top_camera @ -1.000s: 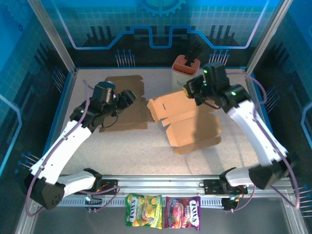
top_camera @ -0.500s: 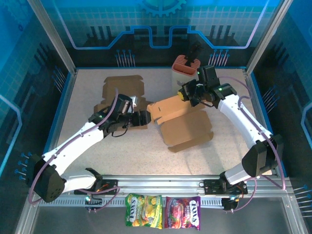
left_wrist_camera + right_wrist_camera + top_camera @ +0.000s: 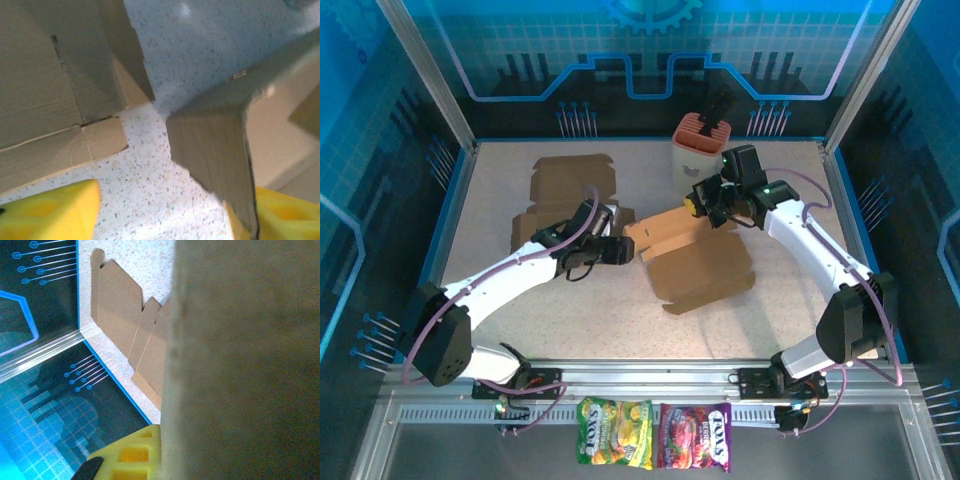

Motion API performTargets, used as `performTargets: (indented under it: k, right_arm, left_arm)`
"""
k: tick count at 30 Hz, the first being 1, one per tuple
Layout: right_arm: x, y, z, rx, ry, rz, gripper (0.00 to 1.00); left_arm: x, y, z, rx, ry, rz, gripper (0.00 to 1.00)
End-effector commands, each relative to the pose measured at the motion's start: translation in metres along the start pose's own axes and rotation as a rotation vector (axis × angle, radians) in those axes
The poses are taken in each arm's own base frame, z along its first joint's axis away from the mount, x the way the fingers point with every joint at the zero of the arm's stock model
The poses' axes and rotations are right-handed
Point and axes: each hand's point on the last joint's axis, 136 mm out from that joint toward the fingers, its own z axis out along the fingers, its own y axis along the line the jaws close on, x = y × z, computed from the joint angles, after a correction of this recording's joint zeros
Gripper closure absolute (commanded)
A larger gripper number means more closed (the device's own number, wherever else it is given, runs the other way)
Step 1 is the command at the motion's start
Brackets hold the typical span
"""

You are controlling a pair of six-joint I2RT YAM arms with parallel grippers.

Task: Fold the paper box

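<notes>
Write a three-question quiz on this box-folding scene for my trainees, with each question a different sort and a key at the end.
1. True or false: the right hand is shut on the far edge of the paper box.
2. The left hand is: A) open, with a corner of the box between its fingers; B) shut on a flat sheet of cardboard; C) holding a bag of sweets.
3. How many sweet packets lie in front of the arms' bases?

Key: 1 true; 2 A; 3 two.

One part-folded paper box [image 3: 705, 270], one flat cardboard blank [image 3: 570, 180], two candy bags [image 3: 615, 447], one pink holder [image 3: 700, 142]
</notes>
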Motion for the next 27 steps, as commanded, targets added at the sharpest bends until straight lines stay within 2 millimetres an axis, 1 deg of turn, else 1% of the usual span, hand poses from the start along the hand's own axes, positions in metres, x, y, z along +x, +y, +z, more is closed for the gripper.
performTargets:
  k: [1,2,4,5,8,9,12,13,16,18,22,24,27]
  right_arm:
    - [-0.002,0.007,-0.006,-0.057,0.013,0.005,1.00]
    - [-0.003,0.006,-0.006,-0.059,0.013,0.006,1.00]
    - [-0.004,0.003,-0.003,-0.061,0.018,0.011,1.00]
    - [-0.005,0.001,-0.001,-0.066,0.022,0.012,1.00]
    - [-0.007,-0.002,0.000,-0.075,0.021,0.013,1.00]
    - [-0.008,-0.004,-0.001,-0.079,0.013,0.013,1.00]
    - [-0.014,-0.007,-0.004,-0.101,-0.020,0.002,1.00]
    - [-0.015,-0.007,-0.004,-0.113,-0.030,-0.005,0.99]
    - [-0.021,-0.005,-0.005,-0.183,-0.063,-0.017,0.89]
    - [-0.022,-0.003,-0.007,-0.229,-0.085,-0.016,0.79]
    - [-0.018,-0.004,-0.008,-0.251,-0.112,-0.036,0.62]
    - [-0.013,-0.004,-0.007,-0.247,-0.121,-0.047,0.57]
    - [-0.007,-0.003,-0.003,-0.256,-0.142,-0.062,0.54]
  left_arm:
    - [-0.023,-0.005,0.001,-0.014,-0.084,0.034,0.48]
    - [-0.023,-0.003,0.004,-0.021,-0.076,0.036,0.56]
    - [-0.020,-0.003,0.009,-0.030,-0.055,0.046,0.67]
    - [-0.019,-0.004,0.010,-0.032,-0.051,0.050,0.75]
    - [-0.019,-0.013,0.005,-0.015,-0.075,0.088,0.96]
    - [-0.020,-0.017,0.003,-0.012,-0.085,0.101,1.00]
    - [-0.019,-0.022,-0.005,-0.007,-0.092,0.119,1.00]
    - [-0.018,-0.024,-0.007,-0.003,-0.091,0.123,1.00]
    - [-0.013,-0.029,-0.013,0.006,-0.078,0.127,1.00]
    - [-0.009,-0.032,-0.016,0.006,-0.069,0.127,1.00]
    - [-0.004,-0.038,-0.021,0.016,-0.065,0.118,1.00]
    - [-0.001,-0.040,-0.022,0.017,-0.058,0.114,1.00]
    - [0.001,-0.044,-0.021,0.024,-0.049,0.114,1.00]
